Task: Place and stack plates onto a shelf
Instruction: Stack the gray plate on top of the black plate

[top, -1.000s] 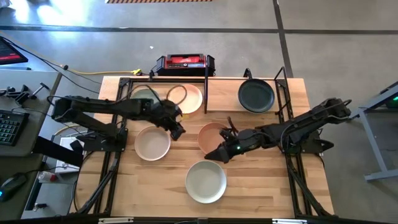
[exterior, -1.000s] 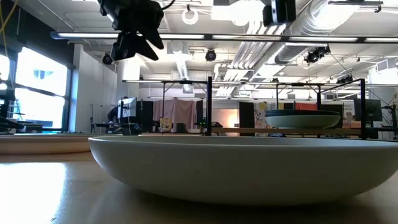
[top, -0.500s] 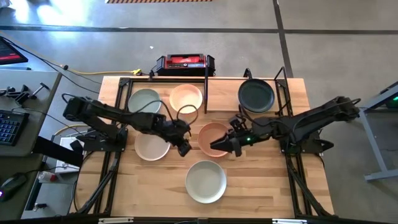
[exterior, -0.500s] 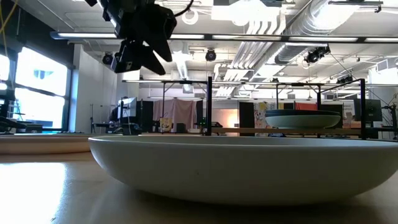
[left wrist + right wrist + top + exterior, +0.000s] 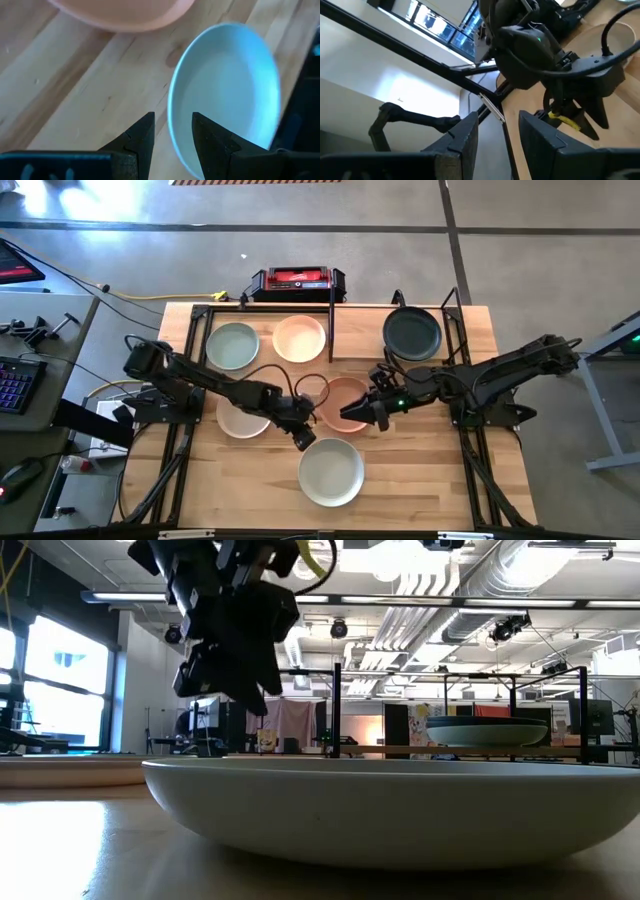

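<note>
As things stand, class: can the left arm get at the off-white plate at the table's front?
Probably yes. The left gripper hangs open right at the off-white plate's rim, nothing between them. The terracotta plate and right gripper sit behind, out of the way.

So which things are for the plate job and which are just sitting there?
For the job:
- black plate on the shelf
- pale green plate, cream plate, beige plate, pink plate and off-white plate on the table
- left gripper and right gripper, both open and empty

Just sitting there:
- red-and-black box
- keyboard
</note>
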`<action>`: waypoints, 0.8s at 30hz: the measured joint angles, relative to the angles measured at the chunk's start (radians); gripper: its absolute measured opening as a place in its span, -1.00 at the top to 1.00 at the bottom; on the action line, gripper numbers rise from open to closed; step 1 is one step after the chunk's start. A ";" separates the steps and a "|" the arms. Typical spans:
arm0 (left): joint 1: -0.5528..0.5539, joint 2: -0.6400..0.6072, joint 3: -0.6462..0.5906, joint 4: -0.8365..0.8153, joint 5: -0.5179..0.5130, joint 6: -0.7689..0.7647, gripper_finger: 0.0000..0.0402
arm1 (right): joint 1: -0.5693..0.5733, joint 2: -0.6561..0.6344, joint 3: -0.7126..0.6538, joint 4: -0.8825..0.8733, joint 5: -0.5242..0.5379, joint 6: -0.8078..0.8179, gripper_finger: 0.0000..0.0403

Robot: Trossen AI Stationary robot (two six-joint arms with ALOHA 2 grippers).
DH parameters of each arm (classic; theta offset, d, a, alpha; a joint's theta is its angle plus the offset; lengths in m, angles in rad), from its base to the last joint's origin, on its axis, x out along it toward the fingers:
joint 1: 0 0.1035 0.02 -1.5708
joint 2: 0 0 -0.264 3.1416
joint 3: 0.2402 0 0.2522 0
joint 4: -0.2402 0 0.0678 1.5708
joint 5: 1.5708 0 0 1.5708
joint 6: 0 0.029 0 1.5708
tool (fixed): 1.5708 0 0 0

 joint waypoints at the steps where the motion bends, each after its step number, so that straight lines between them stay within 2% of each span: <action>1: -0.005 0.013 0.000 0.005 0.000 -0.001 0.40 | 0.000 0.000 0.000 -0.008 -0.004 0.002 0.38; 24: -0.081 0.163 0.000 0.097 -0.003 -0.078 0.40 | 0.000 0.000 0.000 -0.025 -0.024 0.006 0.38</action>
